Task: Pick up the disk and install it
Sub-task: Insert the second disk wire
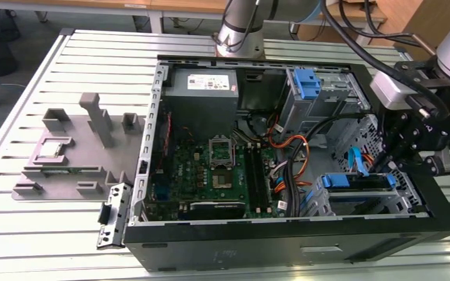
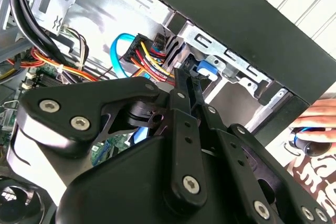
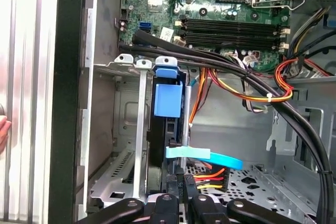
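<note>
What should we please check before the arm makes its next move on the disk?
1. Disk in a slot: the disk stands inside the drive cage, blue carrier outward. Ok.
2. Disk fully seated: depth in the cage is hidden. Cannot tell.
3. Cable clearance: the light blue data cable crosses just ahead of the gripper; contact is unclear. Cannot tell.
4. People clear: a person's hand rests just outside the computer case, near the cage. Not ok.
5. Access: the case side is open, with the cage exposed. Ok.
</note>
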`<move>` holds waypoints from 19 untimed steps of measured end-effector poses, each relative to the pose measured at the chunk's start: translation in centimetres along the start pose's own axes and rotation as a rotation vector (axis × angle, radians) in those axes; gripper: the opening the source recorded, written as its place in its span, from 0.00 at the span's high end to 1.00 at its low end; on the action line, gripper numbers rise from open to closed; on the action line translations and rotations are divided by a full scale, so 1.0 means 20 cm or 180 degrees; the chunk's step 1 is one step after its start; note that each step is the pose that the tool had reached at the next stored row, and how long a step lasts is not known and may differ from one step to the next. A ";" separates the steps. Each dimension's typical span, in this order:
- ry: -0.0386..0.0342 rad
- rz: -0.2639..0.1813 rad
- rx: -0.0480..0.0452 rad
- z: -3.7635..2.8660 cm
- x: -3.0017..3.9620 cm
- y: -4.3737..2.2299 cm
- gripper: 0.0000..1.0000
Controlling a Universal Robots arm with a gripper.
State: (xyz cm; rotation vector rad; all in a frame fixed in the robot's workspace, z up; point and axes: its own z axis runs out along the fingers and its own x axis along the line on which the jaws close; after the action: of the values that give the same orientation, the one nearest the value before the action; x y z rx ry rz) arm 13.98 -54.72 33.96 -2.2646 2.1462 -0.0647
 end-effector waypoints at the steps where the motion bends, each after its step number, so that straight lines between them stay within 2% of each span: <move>1: 0.0000 0.0000 0.0003 0.001 0.002 0.002 0.84; 15: 0.0001 0.0000 0.0012 0.001 0.005 0.022 0.84; 19: 0.0002 0.0000 0.0025 0.004 0.004 0.027 0.84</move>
State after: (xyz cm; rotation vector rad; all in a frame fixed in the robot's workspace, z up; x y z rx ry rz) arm 13.45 -54.84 33.85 -2.2604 2.1424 -0.0737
